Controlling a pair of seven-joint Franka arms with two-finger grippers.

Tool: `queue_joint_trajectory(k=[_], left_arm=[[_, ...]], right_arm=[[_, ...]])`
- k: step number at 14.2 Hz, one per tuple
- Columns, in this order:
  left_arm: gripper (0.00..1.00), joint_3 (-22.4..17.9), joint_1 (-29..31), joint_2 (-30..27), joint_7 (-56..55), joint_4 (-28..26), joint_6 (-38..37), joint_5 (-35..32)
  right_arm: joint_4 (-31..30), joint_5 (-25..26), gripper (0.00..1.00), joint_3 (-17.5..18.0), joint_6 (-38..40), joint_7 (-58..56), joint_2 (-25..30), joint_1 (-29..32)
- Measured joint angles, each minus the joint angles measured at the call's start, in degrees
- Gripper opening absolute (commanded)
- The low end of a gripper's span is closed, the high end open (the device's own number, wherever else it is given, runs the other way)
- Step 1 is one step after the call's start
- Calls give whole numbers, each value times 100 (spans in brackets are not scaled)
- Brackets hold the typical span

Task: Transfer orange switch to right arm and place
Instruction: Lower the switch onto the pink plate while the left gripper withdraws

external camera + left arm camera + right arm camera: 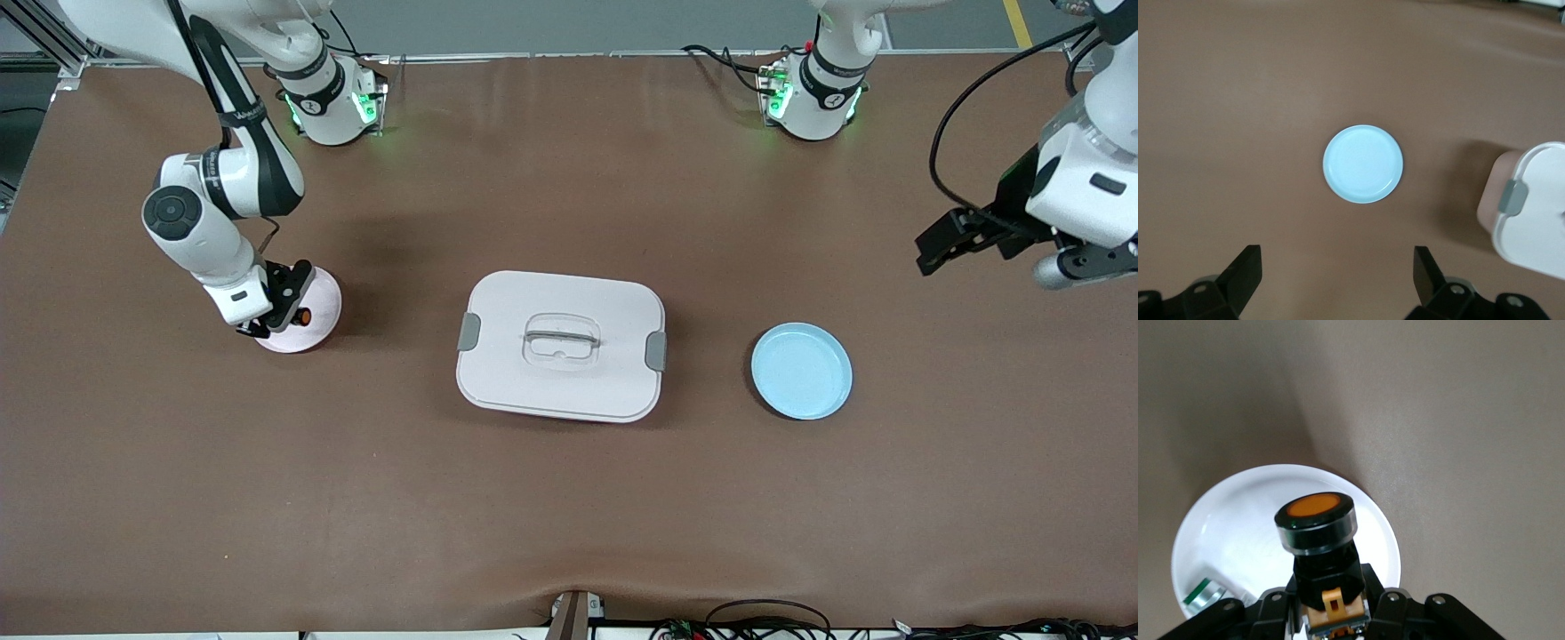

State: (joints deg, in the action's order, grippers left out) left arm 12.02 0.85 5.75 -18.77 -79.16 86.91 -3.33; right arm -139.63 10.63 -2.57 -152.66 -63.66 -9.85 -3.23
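Observation:
The orange switch (304,315) (1315,520), a stubby black cylinder with a round orange face, is held by its black body in my right gripper (286,305) (1331,590). The gripper is shut on it, just above a pale pink plate (324,289) (1238,513) toward the right arm's end of the table. The button face points away from the wrist. A small white-and-green part (1203,595) lies on that plate. My left gripper (951,238) (1337,260) hangs open and empty above the table at the left arm's end, apart from the switch.
A white lidded box (542,293) (1538,220) with grey latches and a grey handle sits mid-table. A light blue plate (801,371) (1363,164) lies bare between the box and the left arm's end. Cables trail along the table's near edge.

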Motion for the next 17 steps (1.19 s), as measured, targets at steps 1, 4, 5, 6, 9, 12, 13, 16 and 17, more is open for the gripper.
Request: queue_joint_trajectory(k=[1, 4, 5, 6, 9, 12, 13, 16, 17], left_arm=[[100, -243, -126, -130, 302, -108, -32, 10], [100, -704, -265, -493, 903, -450, -153, 80], [100, -742, -265, -573, 966, -517, -212, 86], [100, -747, -265, -627, 975, -561, -263, 87], [100, -745, -271, -690, 975, -615, -308, 88], [100, -745, -271, -688, 975, -667, -308, 88], [100, -745, -271, -688, 975, -677, -308, 88], [100, -745, -271, -681, 975, -701, -308, 88], [100, -745, -271, -668, 975, -708, -307, 88]], right_arm=[[-55, 4, 0, 0, -238, -131, -95, 60], [-127, 16, 0, -1, -702, -536, -416, 271], [-127, 20, 0, -1, -776, -657, -503, 323], [-127, 24, 0, -1, -818, -726, -562, 348], [-144, 34, 0, 4, -825, -788, -658, 355], [-189, 44, 0, 4, -827, -861, -706, 379], [-196, 45, 3, 4, -831, -874, -713, 382], [-201, 47, 83, 4, -858, -878, -724, 384], [-201, 47, 100, 4, -865, -878, -725, 387]])
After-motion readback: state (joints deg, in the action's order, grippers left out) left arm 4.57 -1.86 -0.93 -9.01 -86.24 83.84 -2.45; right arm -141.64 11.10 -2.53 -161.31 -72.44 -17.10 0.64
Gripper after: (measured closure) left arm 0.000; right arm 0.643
